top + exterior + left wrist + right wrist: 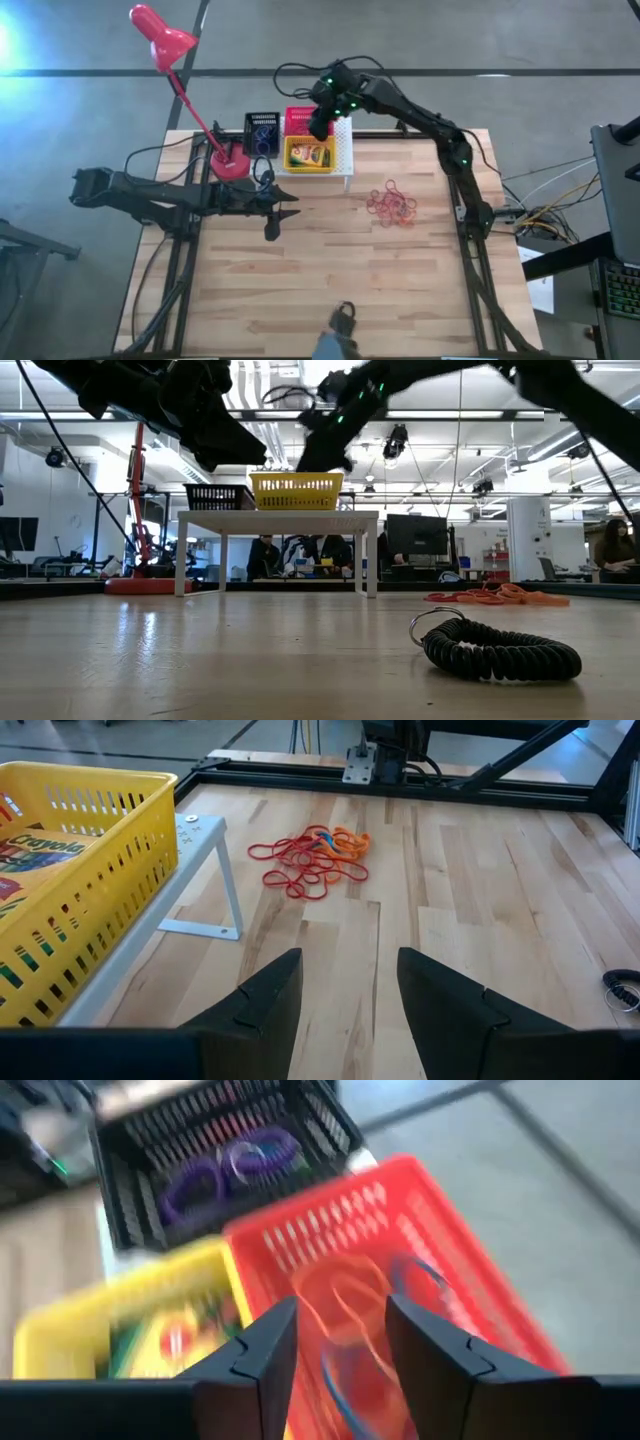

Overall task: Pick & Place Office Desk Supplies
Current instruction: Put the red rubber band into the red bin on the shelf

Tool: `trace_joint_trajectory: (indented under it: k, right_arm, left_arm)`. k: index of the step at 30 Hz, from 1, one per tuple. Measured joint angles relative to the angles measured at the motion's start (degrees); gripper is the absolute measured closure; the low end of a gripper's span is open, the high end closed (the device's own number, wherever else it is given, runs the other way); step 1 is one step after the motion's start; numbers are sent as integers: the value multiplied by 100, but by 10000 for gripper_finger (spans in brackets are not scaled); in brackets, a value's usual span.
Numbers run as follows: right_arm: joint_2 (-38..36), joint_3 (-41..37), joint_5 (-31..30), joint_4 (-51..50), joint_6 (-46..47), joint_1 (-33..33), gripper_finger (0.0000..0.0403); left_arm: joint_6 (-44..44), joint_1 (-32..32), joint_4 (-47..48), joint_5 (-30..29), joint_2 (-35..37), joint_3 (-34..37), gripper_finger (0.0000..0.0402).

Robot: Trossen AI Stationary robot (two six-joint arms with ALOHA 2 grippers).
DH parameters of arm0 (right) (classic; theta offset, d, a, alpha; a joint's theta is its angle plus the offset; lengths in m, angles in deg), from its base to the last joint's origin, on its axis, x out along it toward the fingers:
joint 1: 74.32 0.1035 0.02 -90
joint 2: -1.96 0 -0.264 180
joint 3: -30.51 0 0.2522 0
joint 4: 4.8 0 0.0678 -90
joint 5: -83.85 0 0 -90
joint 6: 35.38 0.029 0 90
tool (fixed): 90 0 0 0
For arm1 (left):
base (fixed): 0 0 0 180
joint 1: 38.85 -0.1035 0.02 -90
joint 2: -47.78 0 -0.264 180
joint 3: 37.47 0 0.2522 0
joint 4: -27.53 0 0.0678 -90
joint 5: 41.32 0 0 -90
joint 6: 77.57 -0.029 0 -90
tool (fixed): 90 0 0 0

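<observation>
Coiled black ring [500,650] lies nearest the low camera, loose on the near table [330,260], not yet sorted. White stand [344,150] at the far edge carries the black basket [262,130], red basket [298,120] and yellow basket [310,155] holding a crayon box [40,855]. Right gripper [340,1342] hovers over the red basket, fingers spread, rubber bands [345,1315] below them inside it. Left gripper [350,990] waits mid-table, fingers apart, empty. Rubber band pile [392,205] sits right of the stand. For a clean drop I'd lift straight up, clear the basket rim, and check no band snags a finger.
</observation>
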Motion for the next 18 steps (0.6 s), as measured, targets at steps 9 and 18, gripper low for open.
trace_joint_trajectory:
  k: [9,18]
  right_arm:
    - [-1570,-860,-1307,-2149,-397,842,269]
    - [-3463,-4243,-2833,-371,794,1532,293]
  left_arm:
    - [0,-2,38,0,-2,0,231]
    - [0,-2,138,0,0,0,231]
